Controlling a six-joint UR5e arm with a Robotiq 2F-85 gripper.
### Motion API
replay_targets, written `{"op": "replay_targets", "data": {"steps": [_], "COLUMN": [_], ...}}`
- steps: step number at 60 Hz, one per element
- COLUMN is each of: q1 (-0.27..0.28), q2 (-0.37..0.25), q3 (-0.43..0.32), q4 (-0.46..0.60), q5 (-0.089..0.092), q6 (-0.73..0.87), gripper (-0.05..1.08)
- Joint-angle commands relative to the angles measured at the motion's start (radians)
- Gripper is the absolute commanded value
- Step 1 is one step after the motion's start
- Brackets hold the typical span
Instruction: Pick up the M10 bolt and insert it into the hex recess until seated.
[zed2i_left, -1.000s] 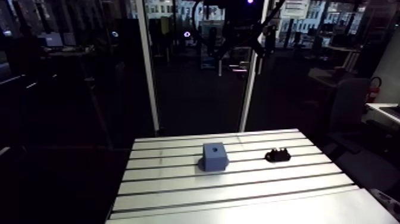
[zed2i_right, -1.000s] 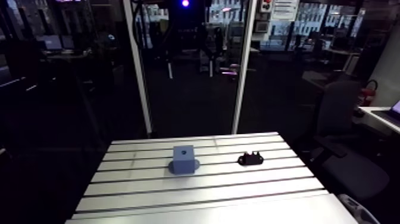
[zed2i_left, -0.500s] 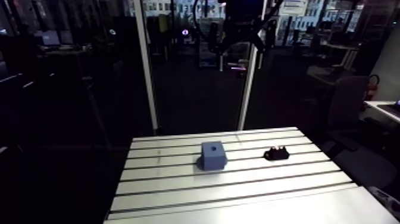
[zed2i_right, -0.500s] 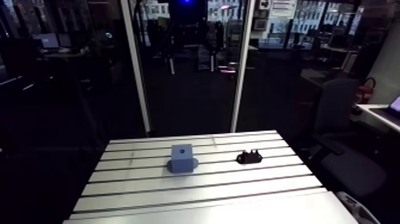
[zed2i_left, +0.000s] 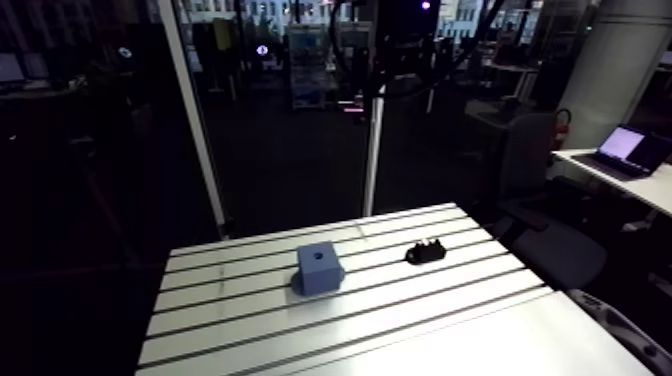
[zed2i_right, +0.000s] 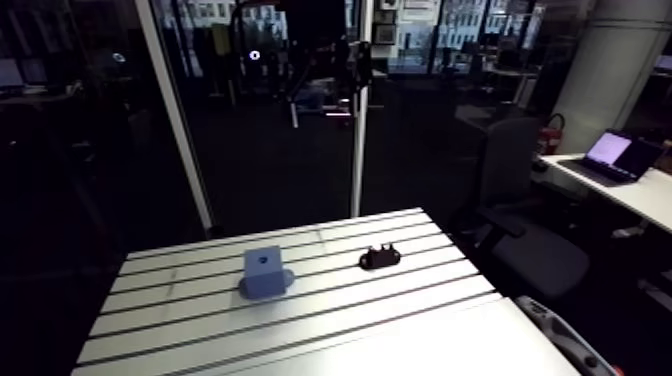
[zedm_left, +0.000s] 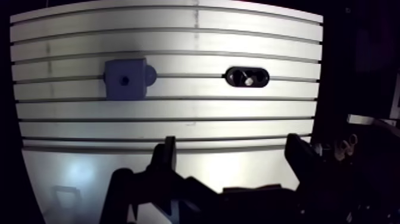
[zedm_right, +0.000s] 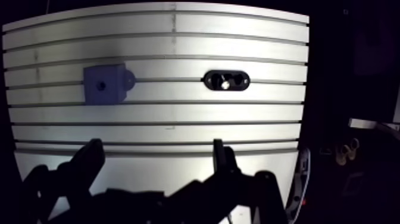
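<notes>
A blue block (zed2i_left: 319, 268) with a small dark recess in its top stands on the slotted table (zed2i_left: 400, 320). To its right lies a black oval holder (zed2i_left: 425, 251). In the wrist view a silvery bolt (zedm_left: 248, 78) rests in that holder (zedm_left: 236, 76), and the blue block (zedm_left: 125, 79) sits along the same slot. My gripper (zedm_left: 232, 161) hangs high over the table's near edge, well short of both. It is open, with bare table showing between its dark fingers (zedm_left: 167, 156).
Two pale upright posts (zed2i_left: 372, 150) rise just behind the table's far edge. The table's right edge lies close beyond the holder (zedm_left: 315, 89), with dark floor past it.
The whole arm view has shifted and turned, so the camera has moved. The block and the holder keep their places on the table.
</notes>
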Motion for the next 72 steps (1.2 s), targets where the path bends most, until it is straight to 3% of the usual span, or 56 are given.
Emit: {"op": "replay_targets", "data": {"steps": [1, 14, 22, 30, 31, 32, 34, 35, 36, 40, 72], "q1": [-0.073, -0.103, -0.109, -0.142, -0.159, -0.159, -0.184, -0.184, -0.191, -0.208, -0.266], "q2": [0.038, 0.098, 0.143, 0.179, 0.184, 0.184, 0.191, 0.191, 0.194, 0.200, 0.228], "q3": [0.111, 0.180, 0.206, 0.226, 0.232, 0.232, 0.238, 0.238, 0.242, 0.253, 0.379], "q4": [-0.235, -0.390, -0.451, -0.491, -0.497, -0.497, -0.508, -0.508, -0.511, -0.521, -0.650], "q5": [0.005, 0.005, 0.018, 0.060, 0.076, 0.076, 0.119, 0.119, 0.138, 0.154, 0.157], "q6": [-0.156, -0.164, -0.208, -0.231, -0.233, -0.233, -0.236, -0.236, -0.244, -0.259, -0.306], "gripper": [0.01, 0.01, 0.01, 0.01, 0.01, 0.01, 0.01, 0.01, 0.01, 0.01, 0.01]}}
